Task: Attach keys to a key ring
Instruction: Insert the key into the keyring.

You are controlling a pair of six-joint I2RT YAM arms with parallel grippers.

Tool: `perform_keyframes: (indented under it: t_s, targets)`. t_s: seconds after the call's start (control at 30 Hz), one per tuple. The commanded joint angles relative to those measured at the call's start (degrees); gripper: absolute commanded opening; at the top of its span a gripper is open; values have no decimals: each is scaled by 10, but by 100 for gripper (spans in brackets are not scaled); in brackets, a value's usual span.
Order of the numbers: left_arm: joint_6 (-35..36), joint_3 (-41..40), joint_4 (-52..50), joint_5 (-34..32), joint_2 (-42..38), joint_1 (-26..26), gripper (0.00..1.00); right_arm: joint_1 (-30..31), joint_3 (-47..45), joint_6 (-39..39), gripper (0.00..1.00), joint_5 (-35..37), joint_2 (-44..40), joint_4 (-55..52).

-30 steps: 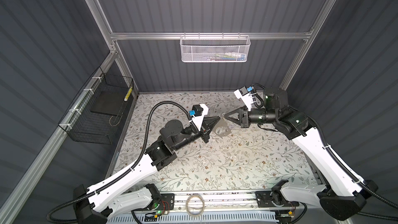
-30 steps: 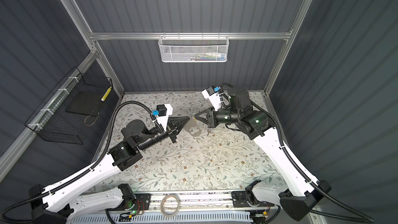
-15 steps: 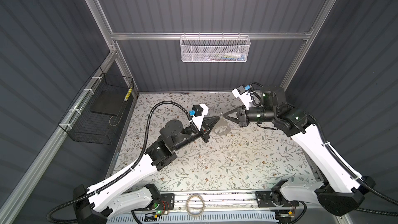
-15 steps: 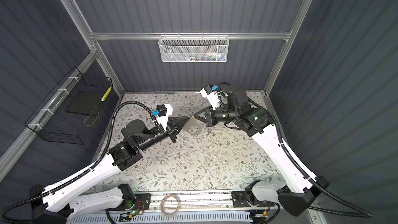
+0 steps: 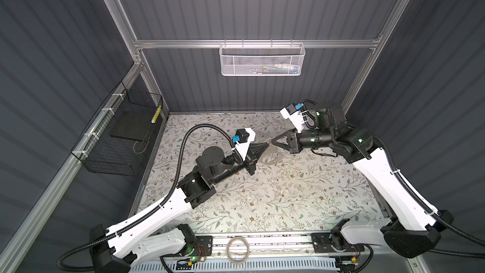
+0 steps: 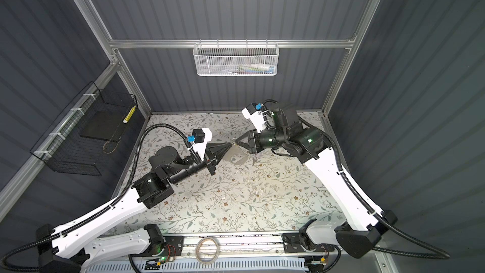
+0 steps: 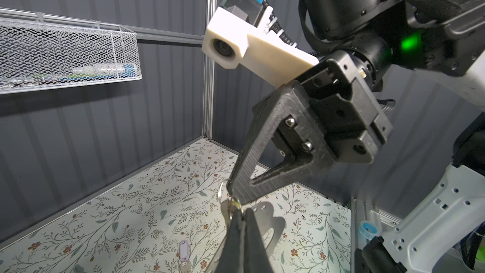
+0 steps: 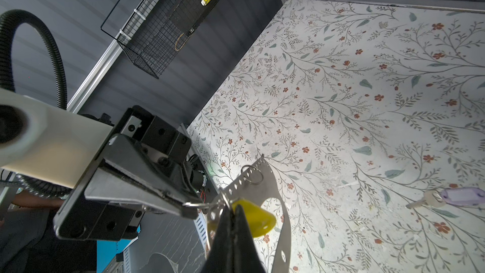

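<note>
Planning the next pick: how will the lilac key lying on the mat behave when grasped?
The lilac key lies flat on the mat, so it would likely slide, not roll. Small and thin, it is probably light. Its tag seems loosely joined, so it may dangle.

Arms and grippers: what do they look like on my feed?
The left arm and right arm have white shells, black joints and black corrugated conduit tied alongside. The left gripper and right gripper are black, triangular, pointed. Each wrist carries a white camera block with a blue connector.
</note>
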Motion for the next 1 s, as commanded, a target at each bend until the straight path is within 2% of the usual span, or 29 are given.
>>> perform_keyframes:
  t_s: [0.0, 0.83, 0.87, 0.9, 0.97]
  targets:
    - [11, 7, 36, 61, -16, -22, 0, -4, 7, 5, 0, 53, 19, 0]
    - [19, -3, 43, 50, -21, -23, 0, -12, -20, -14, 0, 88, -14, 0]
    - [22, -8, 47, 46, -23, -23, 0, -12, -28, -16, 3, 93, -25, 14]
    - [25, -11, 48, 42, -23, -23, 0, -14, -37, -18, 20, 106, -38, 27]
    - [28, -7, 43, 37, -18, -23, 0, -16, -52, -28, 39, 115, -59, 50]
